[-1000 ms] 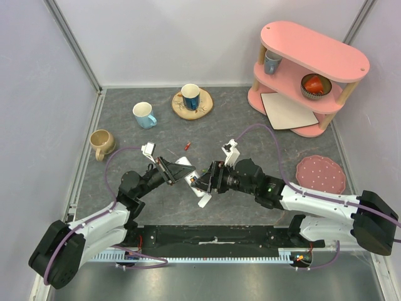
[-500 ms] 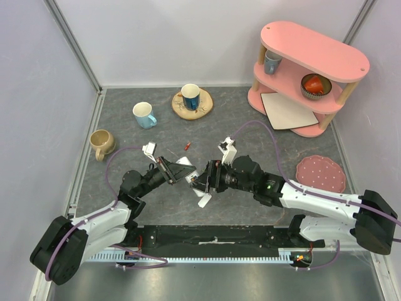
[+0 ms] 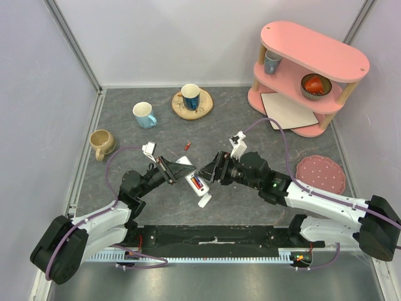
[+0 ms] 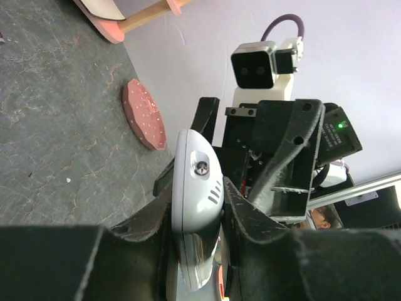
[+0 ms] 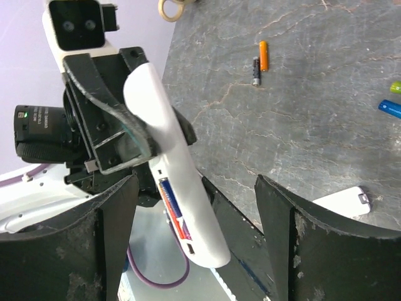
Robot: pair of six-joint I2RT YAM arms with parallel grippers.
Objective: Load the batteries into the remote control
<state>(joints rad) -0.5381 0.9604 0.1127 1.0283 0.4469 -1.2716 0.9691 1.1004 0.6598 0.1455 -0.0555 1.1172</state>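
Observation:
My left gripper [image 3: 177, 170] is shut on the white remote control [image 3: 193, 180] and holds it tilted above the table. It grips the sides in the left wrist view [image 4: 195, 194]. The open compartment faces up with batteries [image 5: 175, 210] in it, blue and red. My right gripper [image 3: 212, 175] is open and empty, just right of the remote; its fingers [image 5: 285, 213] stand wide on either side of it without touching. Loose batteries lie on the table: an orange one [image 5: 264, 55], a dark one [image 5: 255, 71], a green one [image 5: 396, 86] and a blue one [image 5: 390, 108]. A red battery [image 3: 187, 146] shows in the top view.
A small white cover piece [image 3: 204, 201] lies on the table below the remote. Behind are a tan mug [image 3: 101, 143], a blue-white mug [image 3: 144, 115], a cup on a wooden coaster [image 3: 192, 100], a pink shelf [image 3: 307, 75] and a pink round mat [image 3: 320, 174].
My right gripper has drawn back to the right, off the remote, and the batteries in the compartment now show. My left gripper still holds the remote in place.

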